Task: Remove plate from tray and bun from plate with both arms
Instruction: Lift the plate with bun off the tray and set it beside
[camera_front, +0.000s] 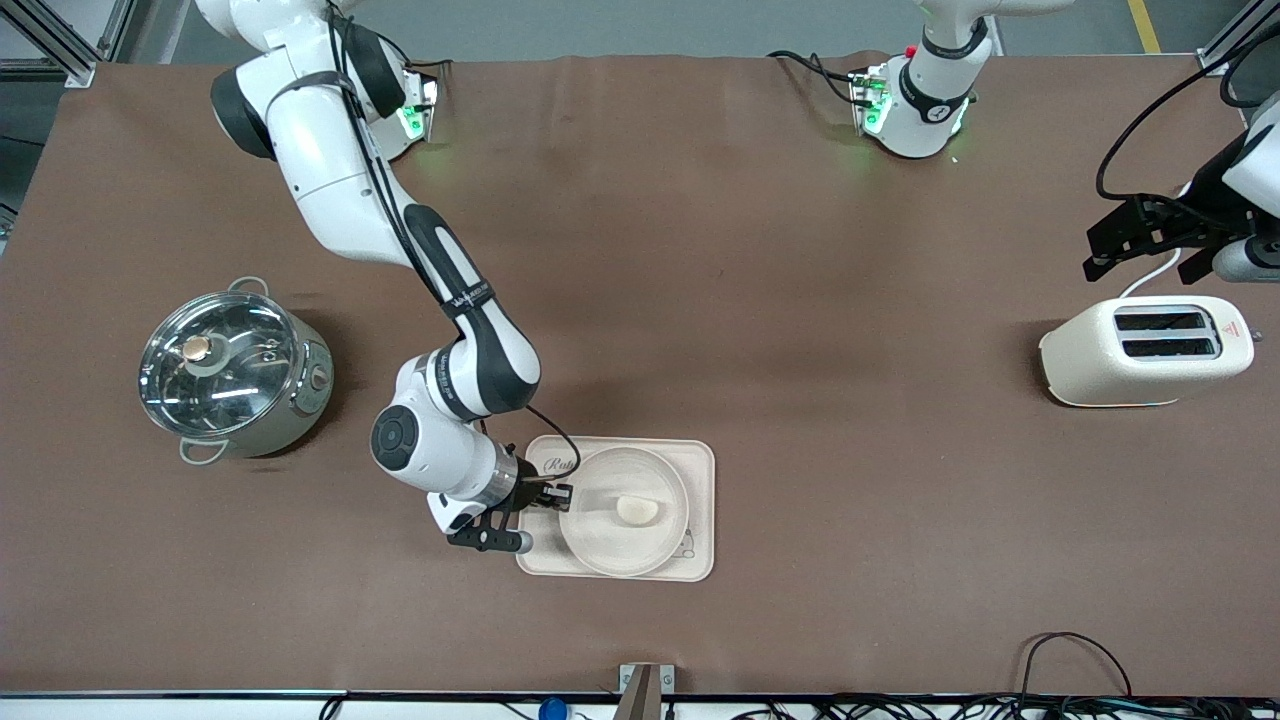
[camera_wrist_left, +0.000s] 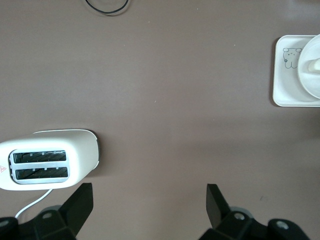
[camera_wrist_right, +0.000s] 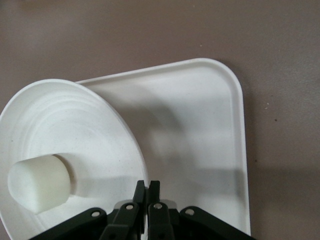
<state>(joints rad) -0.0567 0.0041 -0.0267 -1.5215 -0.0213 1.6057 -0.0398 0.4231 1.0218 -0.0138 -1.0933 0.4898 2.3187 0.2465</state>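
Observation:
The round cream-white plate (camera_front: 603, 545) is held just above the rectangular cream tray (camera_front: 700, 470), and the small pale bun (camera_front: 638, 510) rests inside it. My right gripper (camera_front: 558, 495) is shut on the plate's rim at the edge toward the right arm's end of the table. In the right wrist view its gripper (camera_wrist_right: 147, 186) pinches the rim of the plate (camera_wrist_right: 75, 115) beside the bun (camera_wrist_right: 39, 182), and the plate casts a shadow on the tray (camera_wrist_right: 200, 125). My left gripper (camera_front: 1150, 250) is open and empty, waiting above the table by the toaster; it also shows in the left wrist view (camera_wrist_left: 150, 205).
A steel pot with a glass lid (camera_front: 230, 370) stands toward the right arm's end of the table. A cream toaster (camera_front: 1145, 350) stands toward the left arm's end, seen also in the left wrist view (camera_wrist_left: 47, 165). Cables lie along the table's near edge.

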